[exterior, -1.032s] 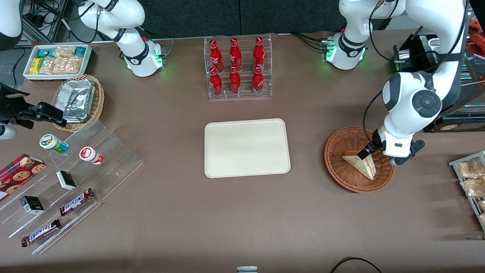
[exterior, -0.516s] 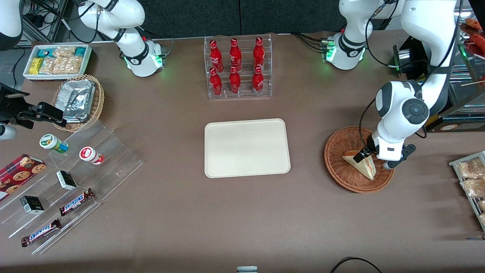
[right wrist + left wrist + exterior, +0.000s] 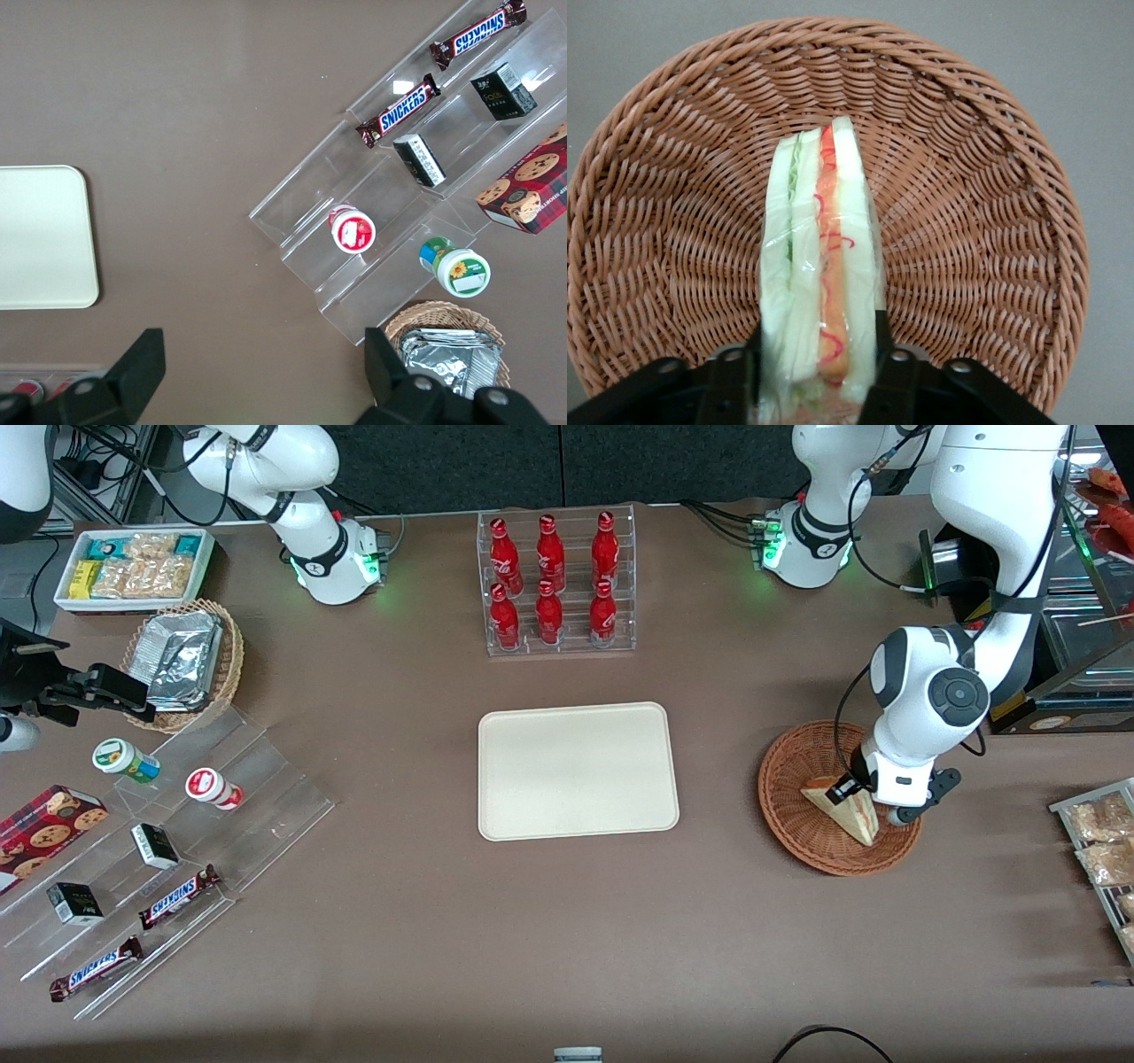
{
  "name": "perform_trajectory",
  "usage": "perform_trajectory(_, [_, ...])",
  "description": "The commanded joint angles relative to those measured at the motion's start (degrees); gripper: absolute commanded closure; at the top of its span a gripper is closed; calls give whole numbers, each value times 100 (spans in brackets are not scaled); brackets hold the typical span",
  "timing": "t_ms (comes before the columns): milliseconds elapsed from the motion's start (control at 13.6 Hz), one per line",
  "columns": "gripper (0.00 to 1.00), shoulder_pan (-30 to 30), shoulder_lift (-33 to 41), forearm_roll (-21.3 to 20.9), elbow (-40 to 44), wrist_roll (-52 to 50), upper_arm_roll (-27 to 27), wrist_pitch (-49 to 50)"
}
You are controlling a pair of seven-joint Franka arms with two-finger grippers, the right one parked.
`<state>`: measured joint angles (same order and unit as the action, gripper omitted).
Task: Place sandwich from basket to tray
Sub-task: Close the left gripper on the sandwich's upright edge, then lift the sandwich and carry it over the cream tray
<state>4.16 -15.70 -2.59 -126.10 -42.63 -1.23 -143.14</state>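
One sandwich [image 3: 819, 274] now sits between the fingers of our end effector [image 3: 819, 372], which has come down into the basket [image 3: 788, 815]; the fingers look pressed against both bread faces, so we judge the grasp made (or very nearly). Compared with a second ago, our arm has dropped lower over the wedge, which has not left the wicker. Lifting comes next; the tray on the table awaits it.
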Motion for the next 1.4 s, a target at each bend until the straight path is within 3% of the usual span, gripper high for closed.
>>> perform_trajectory(0, [100, 6, 233, -127, 32, -79, 44, 241])
perform_trajectory(221, [100, 50, 628, -478, 540, -96, 9, 1582])
perform_trajectory(516, [100, 68, 744, -444, 1603, -568, -552, 3193])
perform_trajectory(1032, [100, 155, 341, -479, 2105, -1511, -1967, 3196])
perform_trajectory(1326, [100, 1067, -590, -838, 2835, -1406, -2013, 3117])
